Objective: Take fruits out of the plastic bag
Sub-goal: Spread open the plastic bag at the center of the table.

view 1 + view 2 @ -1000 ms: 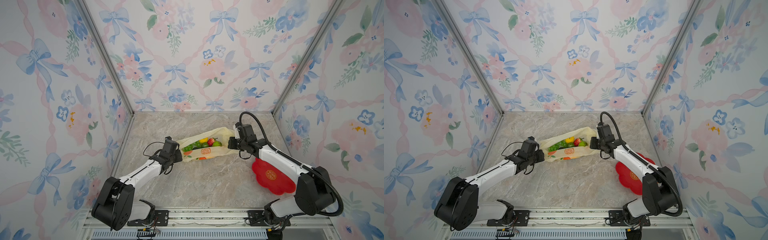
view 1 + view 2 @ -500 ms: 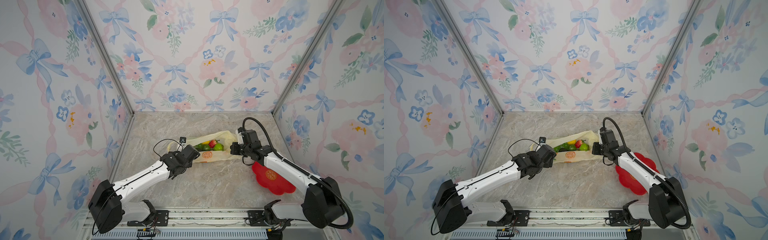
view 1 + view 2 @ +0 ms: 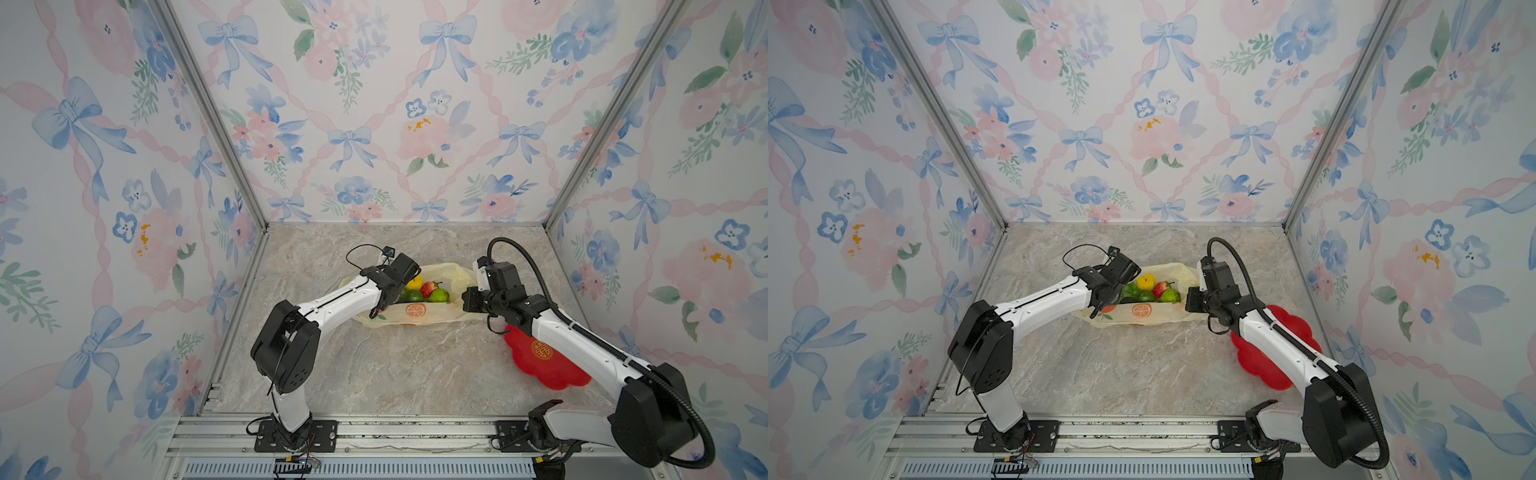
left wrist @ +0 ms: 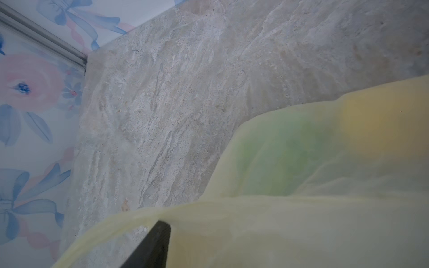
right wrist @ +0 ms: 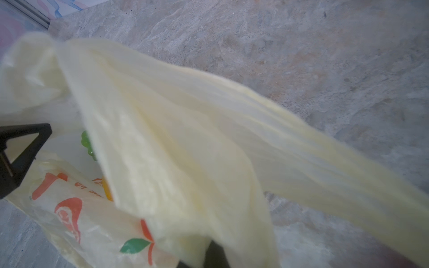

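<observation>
The plastic bag (image 3: 415,313) (image 3: 1142,316) lies mid-table, pale yellow with orange prints, its mouth open upward. Fruits show inside in both top views: a yellow citrus (image 3: 414,283), a red strawberry (image 3: 429,287), a green lime (image 3: 413,296) and a bumpy green citrus (image 3: 1170,296). My left gripper (image 3: 388,295) (image 3: 1106,297) is at the bag's left rim. In the left wrist view one dark finger (image 4: 153,246) shows and bag film (image 4: 301,220) hides the other. My right gripper (image 3: 467,300) (image 3: 1190,299) is shut on the bag's bunched right end (image 5: 185,139).
A red flower-shaped plate (image 3: 540,361) (image 3: 1279,349) lies on the marble table at the right, partly under my right forearm. Patterned walls close the left, back and right sides. Bare marble (image 3: 395,374) stretches in front of the bag.
My left gripper left the bag's left end, opened, swung right and away, and now sits half open at the bag's left rim. The right gripper kept hold of the bag's right end.
</observation>
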`<state>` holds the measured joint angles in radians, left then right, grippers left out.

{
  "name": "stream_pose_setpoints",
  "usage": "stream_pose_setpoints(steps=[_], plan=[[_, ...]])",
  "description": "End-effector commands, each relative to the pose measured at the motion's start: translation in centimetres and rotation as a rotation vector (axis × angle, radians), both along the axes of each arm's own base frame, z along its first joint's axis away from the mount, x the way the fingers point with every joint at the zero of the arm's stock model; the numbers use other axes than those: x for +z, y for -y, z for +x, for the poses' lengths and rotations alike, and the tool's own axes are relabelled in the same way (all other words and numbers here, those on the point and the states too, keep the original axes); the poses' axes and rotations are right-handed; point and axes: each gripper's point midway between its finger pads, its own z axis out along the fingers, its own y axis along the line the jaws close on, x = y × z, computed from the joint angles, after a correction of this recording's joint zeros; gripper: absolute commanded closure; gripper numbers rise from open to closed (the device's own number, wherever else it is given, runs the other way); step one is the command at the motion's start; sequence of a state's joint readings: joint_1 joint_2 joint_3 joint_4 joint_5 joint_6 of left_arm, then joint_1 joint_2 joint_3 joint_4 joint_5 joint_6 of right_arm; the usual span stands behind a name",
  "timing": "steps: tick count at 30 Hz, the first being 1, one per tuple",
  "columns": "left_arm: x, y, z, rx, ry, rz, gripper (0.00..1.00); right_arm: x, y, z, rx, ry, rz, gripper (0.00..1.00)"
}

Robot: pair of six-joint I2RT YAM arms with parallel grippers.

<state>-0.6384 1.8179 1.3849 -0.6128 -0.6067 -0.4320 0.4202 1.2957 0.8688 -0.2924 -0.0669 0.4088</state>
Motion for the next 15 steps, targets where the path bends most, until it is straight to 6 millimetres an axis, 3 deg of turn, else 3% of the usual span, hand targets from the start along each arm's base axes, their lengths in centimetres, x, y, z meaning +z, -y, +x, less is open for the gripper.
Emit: stream_pose_setpoints(steps=[1,4,7,8,12,15], plan=[[-1.0,-2.5,3.2,0.066,-0.046,-0.193,0.79,-0.7,1.0,-0.7,-0.006,-0.008,-0.038,1.00],[-2.6,-4.3,5.5,0.131,-0.109,-0.370,0.93,-1.5,1.1,-0.9,-0.007,-0.024,-0.018,1.00],[-3.2,-3.4,6.7,0.089,-0.139,-0.399,0.91,-1.7,0.0,-1.0,0.019,-0.036,0.019,1.00],[-3.3,-2.9,6.7,0.072,-0.149,-0.413,0.84,-1.7,-0.3,-1.0,0.028,-0.036,0.025,1.00],[-1.9,-2.6,5.3,0.067,-0.111,-0.360,0.34,-1.5,-1.1,-1.1,0.041,-0.031,0.025,1.00],[0.2,-3.0,2.8,0.080,-0.053,-0.315,0.15,-1.3,-1.5,-1.4,0.054,-0.027,0.020,1.00]])
